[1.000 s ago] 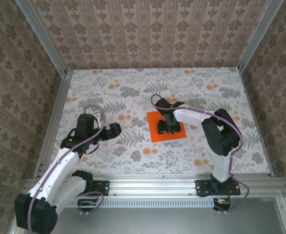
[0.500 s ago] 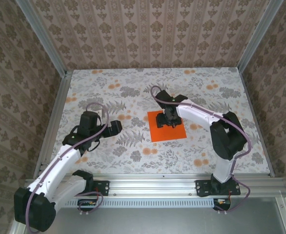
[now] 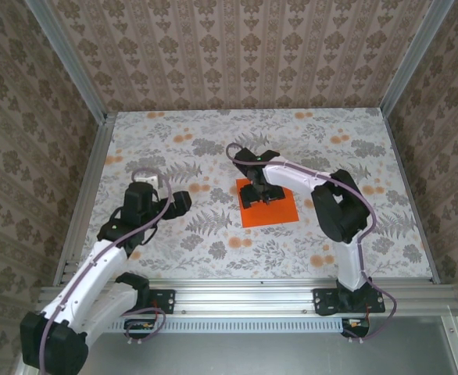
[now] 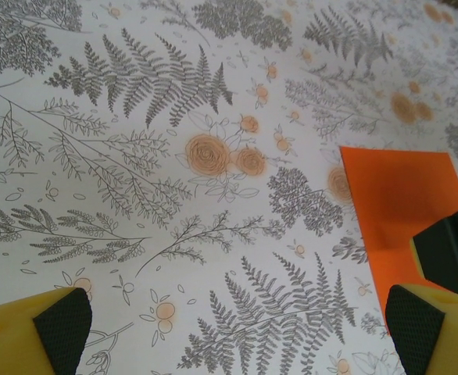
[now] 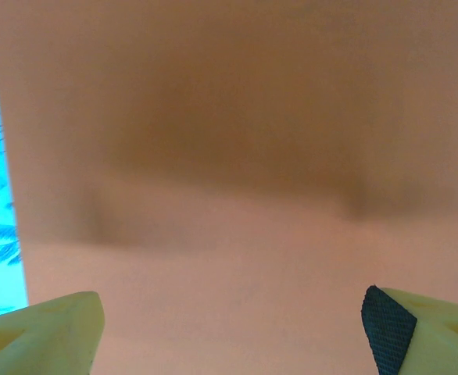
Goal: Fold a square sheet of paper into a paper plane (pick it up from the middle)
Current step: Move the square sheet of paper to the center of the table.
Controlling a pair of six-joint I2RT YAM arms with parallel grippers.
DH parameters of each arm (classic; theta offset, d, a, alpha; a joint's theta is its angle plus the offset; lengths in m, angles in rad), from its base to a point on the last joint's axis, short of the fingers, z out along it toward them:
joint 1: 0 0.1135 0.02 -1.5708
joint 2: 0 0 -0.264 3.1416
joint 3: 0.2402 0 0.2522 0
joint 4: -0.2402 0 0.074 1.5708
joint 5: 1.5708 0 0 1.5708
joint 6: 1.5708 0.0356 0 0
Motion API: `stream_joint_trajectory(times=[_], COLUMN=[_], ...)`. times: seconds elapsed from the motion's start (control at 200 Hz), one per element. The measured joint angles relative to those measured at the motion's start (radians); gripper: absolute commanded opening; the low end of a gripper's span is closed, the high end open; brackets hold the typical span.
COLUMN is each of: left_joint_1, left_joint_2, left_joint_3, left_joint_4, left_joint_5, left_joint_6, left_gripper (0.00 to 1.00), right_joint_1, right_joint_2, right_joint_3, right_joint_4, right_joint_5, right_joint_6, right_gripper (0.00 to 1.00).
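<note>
Top external: one orange sheet point(image 3: 274, 212); two claws, left claw point(image 4: 238, 316), right claw point(image 5: 233, 316), spread, seemingly empty.

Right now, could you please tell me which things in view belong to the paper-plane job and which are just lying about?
Job in hand:
square sheet of paper, lying flat
right gripper, open over it
left gripper, open, off to its left

Just there:
floral table cover
patterned walls
metal frame
</note>
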State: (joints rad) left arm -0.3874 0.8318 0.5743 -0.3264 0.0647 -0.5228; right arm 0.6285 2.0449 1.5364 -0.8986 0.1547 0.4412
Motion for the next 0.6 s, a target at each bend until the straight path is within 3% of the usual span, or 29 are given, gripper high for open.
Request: stream_joint_trajectory(times=[0.25, 0.6], left_joint_1=[0.000, 0.000], left_joint_2=[0.080, 0.138], left_joint_3=[0.011, 0.044], left_joint_4=[-0.002, 0.000], left_joint_5=[0.034, 0.056], left_joint_6=[0.012, 0.022], left_gripper=[1.00, 1.00], right_joint_1=[-0.005, -0.012], right_joint_2=[0.053, 0.028], right_joint_3=[0.023, -0.050], right_joint_4=[-0.003, 0.073], right_joint_5=[0.011, -0.048], right_joint_6=[-0.001, 0.000], right_gripper=[0.94, 0.85])
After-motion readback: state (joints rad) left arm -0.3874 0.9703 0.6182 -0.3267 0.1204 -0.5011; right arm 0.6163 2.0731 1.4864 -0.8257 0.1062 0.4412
